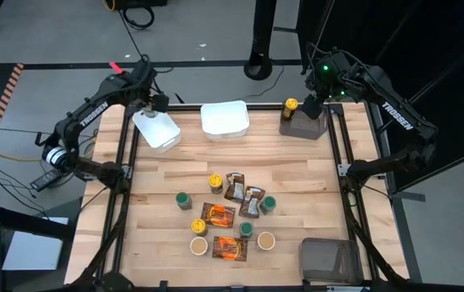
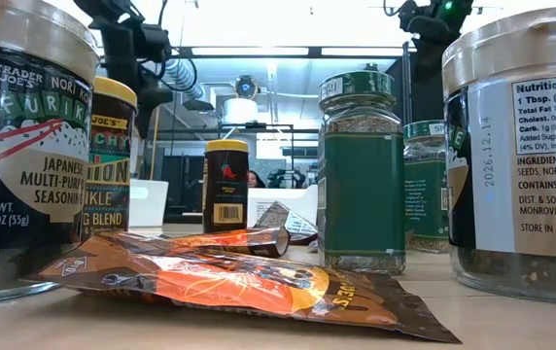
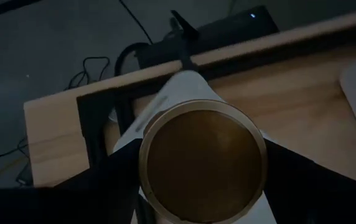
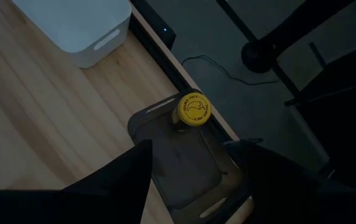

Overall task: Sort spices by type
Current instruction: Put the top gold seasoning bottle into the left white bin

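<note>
- The left gripper (image 1: 149, 104) held a tan-lidded round glass jar (image 3: 201, 160) directly above the white square plastic tub (image 1: 157, 130).
- The right gripper (image 4: 187, 165) hung open-fingered over the grey-brown square bin (image 4: 184, 168) containing a yellow-lidded jar (image 4: 193, 109).

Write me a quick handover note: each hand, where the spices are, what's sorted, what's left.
Left hand: shut on a tan-lidded jar over the tilted white tub at the far left.
Right hand: open, empty, above the grey-brown bin at the far right.
Done: one yellow-lidded jar stands in that bin.
Left: jars and foil packets clustered mid-table; the middle white tub and near-right bin look empty.
</note>
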{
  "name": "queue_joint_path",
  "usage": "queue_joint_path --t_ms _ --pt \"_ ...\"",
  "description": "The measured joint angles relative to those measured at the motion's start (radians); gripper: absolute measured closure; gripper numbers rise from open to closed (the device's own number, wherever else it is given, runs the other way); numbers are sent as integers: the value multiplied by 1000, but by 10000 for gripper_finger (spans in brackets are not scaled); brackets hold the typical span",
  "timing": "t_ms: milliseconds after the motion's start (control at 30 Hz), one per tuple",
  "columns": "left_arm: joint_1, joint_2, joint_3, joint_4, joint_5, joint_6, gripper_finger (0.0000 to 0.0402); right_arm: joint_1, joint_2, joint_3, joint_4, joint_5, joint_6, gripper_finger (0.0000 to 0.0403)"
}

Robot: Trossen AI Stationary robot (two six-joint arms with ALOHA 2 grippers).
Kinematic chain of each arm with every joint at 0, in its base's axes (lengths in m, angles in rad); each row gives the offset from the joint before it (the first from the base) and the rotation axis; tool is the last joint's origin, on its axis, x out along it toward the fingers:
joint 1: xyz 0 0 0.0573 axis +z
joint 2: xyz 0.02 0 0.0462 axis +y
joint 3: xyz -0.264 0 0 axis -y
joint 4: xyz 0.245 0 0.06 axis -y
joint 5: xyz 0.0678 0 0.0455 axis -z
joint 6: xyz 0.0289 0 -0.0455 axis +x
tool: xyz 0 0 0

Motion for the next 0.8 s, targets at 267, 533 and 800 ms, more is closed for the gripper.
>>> queue_joint_path --t_ms 267,533,800 --pt "23 42 -37 9 23 -54 125 0 0 0 0 0 -1 158" --pt "27 42 -113 113 27 -96 125 -3 0 0 1 1 -28 159" --pt "38 43 -135 149 24 -136 125 -3 0 0 19 1 -36 159"
